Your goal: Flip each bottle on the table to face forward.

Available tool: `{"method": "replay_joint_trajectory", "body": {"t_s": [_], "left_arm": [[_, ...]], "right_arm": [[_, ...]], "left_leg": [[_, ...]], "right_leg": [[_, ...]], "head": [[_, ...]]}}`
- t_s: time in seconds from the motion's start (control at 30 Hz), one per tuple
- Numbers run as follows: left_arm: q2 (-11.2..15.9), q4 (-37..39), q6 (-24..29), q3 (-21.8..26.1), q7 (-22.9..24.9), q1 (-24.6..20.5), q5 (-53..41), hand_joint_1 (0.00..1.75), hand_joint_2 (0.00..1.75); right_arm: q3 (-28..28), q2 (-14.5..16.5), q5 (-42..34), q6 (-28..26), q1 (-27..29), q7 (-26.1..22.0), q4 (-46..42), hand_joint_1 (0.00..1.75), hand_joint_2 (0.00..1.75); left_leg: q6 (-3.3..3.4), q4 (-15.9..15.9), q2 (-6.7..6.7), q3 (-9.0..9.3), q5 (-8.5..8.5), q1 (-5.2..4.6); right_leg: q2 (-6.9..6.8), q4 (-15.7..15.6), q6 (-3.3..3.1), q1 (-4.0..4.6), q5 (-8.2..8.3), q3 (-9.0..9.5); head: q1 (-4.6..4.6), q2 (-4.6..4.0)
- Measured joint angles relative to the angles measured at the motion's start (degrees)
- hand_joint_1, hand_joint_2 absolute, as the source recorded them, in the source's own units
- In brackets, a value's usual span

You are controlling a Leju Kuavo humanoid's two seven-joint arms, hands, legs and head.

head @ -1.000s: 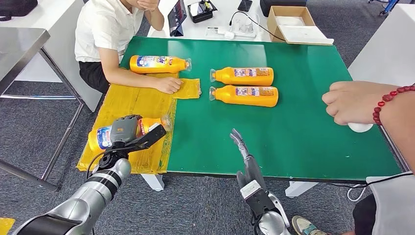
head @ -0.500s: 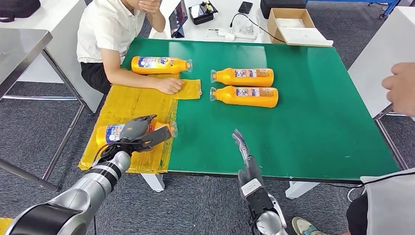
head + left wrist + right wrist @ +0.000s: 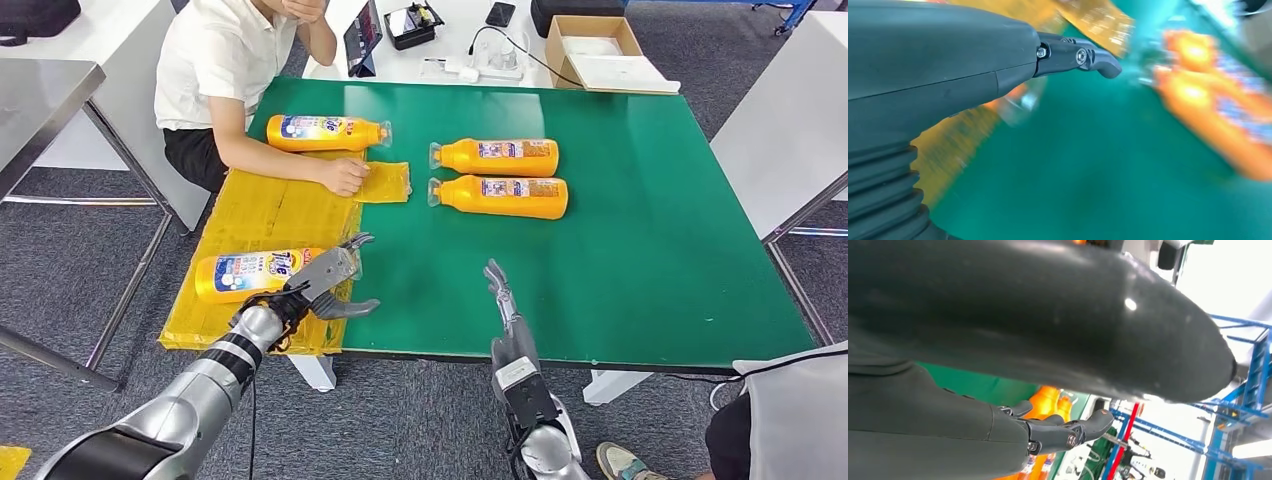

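Note:
An orange bottle (image 3: pixel 258 273) lies on its side on the yellow mat (image 3: pixel 270 210) at the near left, blue-and-white label up, cap toward the green. My left hand (image 3: pixel 335 281) is just off its cap end, fingers spread, holding nothing. Another orange bottle (image 3: pixel 325 131) lies at the mat's far end. Two more orange bottles (image 3: pixel 497 156) (image 3: pixel 502 196) lie side by side on the green table (image 3: pixel 640 250); they blur orange (image 3: pixel 1218 115) in the left wrist view. My right hand (image 3: pixel 500 295) hovers edge-on over the table's near edge, fingers straight and empty.
A seated person in a white shirt rests a hand (image 3: pixel 343 175) on the mat at the far left. A cardboard box (image 3: pixel 596 50) and small devices sit beyond the table's far edge. A second person's grey clothing (image 3: pixel 795 410) is at the lower right.
My left hand has let go of the near bottle and slid right to its cap end, fingers now spread. The bottle lies label up. The other person's hand at the right has withdrawn.

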Motion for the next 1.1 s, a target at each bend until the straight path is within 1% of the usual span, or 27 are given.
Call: {"method": "replay_joint_trajectory", "body": {"t_s": [0.07, 0.1, 0.13, 0.27, 0.3, 0.37, 0.47, 0.6, 0.67, 0.73, 0.8, 0.87, 1.0, 1.1], "left_arm": [[-0.1, -3.8, 1.1, -1.3, -0.8, 2.1, 5.6, 0.00, 1.31], [-0.3, -6.4, 3.4, -1.7, -1.0, 3.5, 8.2, 0.00, 1.75], [-0.6, -9.7, 7.0, -2.1, -1.4, 5.3, 10.5, 0.00, 1.75], [-2.7, -25.1, 26.8, -4.0, -4.6, 13.8, 19.0, 0.00, 1.75], [-3.1, -28.8, 30.2, -4.7, -5.3, 15.9, 21.0, 0.00, 1.75], [-3.5, -35.4, 34.3, -6.5, -6.0, 19.6, 24.3, 0.00, 1.75], [-3.5, -41.7, 36.1, -8.8, -6.6, 22.9, 26.4, 0.00, 1.75], [-3.5, -45.5, 36.4, -10.1, -7.2, 24.4, 27.6, 0.00, 1.75], [-3.5, -47.2, 36.5, -10.6, -8.1, 25.4, 28.2, 0.00, 1.75], [-3.4, -49.0, 36.8, -11.3, -9.0, 26.8, 27.5, 0.00, 1.75], [-3.1, -51.1, 38.1, -12.1, -9.0, 28.4, 23.8, 0.00, 1.75], [-2.8, -52.8, 39.8, -12.7, -8.5, 29.6, 19.3, 0.00, 1.75], [-2.6, -54.5, 41.0, -13.5, -8.1, 30.6, 16.0, 0.00, 1.75], [-2.5, -54.9, 41.6, -13.8, -8.2, 30.7, 15.2, 0.00, 1.75]], "right_arm": [[0.3, -0.2, 0.3, -1.2, -0.1, 0.0, 0.4, 0.00, 1.31], [0.3, -0.3, 1.0, -2.0, 0.1, 0.0, 0.4, 0.00, 1.75], [0.3, -0.4, 1.8, -3.0, 0.3, 0.0, 0.5, 0.00, 1.75], [-0.6, -1.0, 5.7, -7.9, 2.5, 0.4, -0.6, 0.00, 1.75], [-0.9, -1.3, 6.3, -9.1, 3.1, 0.7, -1.3, 0.00, 1.75], [-1.7, -1.7, 7.0, -10.7, 4.0, 1.4, -2.8, 0.00, 1.75], [-2.5, -2.3, 7.1, -11.2, 4.8, 1.8, -4.2, 0.00, 1.75], [-2.8, -2.5, 7.3, -11.5, 5.3, 1.9, -5.1, 0.00, 1.75], [-3.1, -2.8, 8.5, -13.0, 5.4, 2.6, -5.4, 0.00, 1.75], [-3.5, -3.5, 13.2, -15.6, 5.3, 6.2, -5.5, 0.00, 1.75], [-3.8, -5.2, 21.2, -17.2, 4.4, 12.3, -5.2, 0.00, 1.75], [-3.9, -7.4, 27.3, -16.5, 2.3, 16.8, -4.1, 0.00, 1.75], [-3.8, -11.3, 32.9, -12.7, -3.9, 21.0, 0.9, 0.00, 1.75], [-3.6, -12.9, 35.8, -10.9, -9.4, 22.8, 6.9, 0.00, 1.75]], "left_leg": [[0.00, 0.0, 0.00, -0.03, 0.00, 0.00], [-0.01, 0.0, 0.00, -0.03, -0.01, 0.00], [-0.01, 0.0, 0.01, -0.04, -0.02, 0.00], [-0.01, 0.0, 0.00, -0.20, -0.08, -0.02], [-0.01, 0.0, 0.00, -0.24, -0.09, -0.03], [-0.01, 0.0, 0.00, -0.29, -0.11, -0.04], [-0.01, 0.0, 0.00, -0.33, -0.10, -0.04], [-0.01, 0.0, 0.03, -0.30, -0.07, -0.03], [0.00, 0.0, 0.03, -0.29, -0.05, -0.03], [0.00, 0.0, 0.03, -0.30, -0.04, -0.03], [0.00, 0.0, 0.02, -0.32, -0.05, -0.05], [0.01, 0.0, 0.01, -0.33, -0.04, -0.09], [0.11, 0.0, 0.01, -0.32, 0.01, -0.19], [0.15, 0.0, 0.01, -0.32, 0.05, -0.20]], "right_leg": [[0.00, 0.0, 0.00, 0.00, 0.00, -0.03], [0.00, 0.0, 0.00, 0.00, 0.00, -0.05], [0.01, 0.0, 0.00, 0.00, -0.01, -0.06], [0.00, 0.0, 0.02, -0.02, -0.03, -0.20], [0.01, 0.0, 0.02, -0.03, -0.03, -0.25], [0.01, 0.0, 0.02, -0.04, -0.03, -0.31], [0.00, -0.1, 0.01, -0.04, -0.03, -0.35], [0.01, 0.0, 0.01, -0.03, -0.01, -0.34], [0.02, 0.0, 0.01, -0.02, -0.01, -0.33], [0.02, 0.0, 0.01, -0.03, -0.01, -0.32], [0.02, 0.0, 0.01, -0.04, -0.01, -0.31], [0.01, 0.0, 0.02, -0.08, -0.01, -0.31], [0.01, 0.0, 0.11, -0.16, 0.06, -0.31], [0.01, 0.0, 0.16, -0.16, 0.11, -0.31]], "head": [[0.01, 0.00], [-0.01, 0.00], [-0.01, 0.00], [-0.01, 0.00], [0.00, 0.00], [-0.01, 0.00], [0.00, 0.00], [-0.01, 0.00], [-0.01, 0.00], [-0.01, 0.00], [-0.02, 0.00], [0.00, 0.00], [-0.01, 0.00], [-0.02, 0.00]]}}
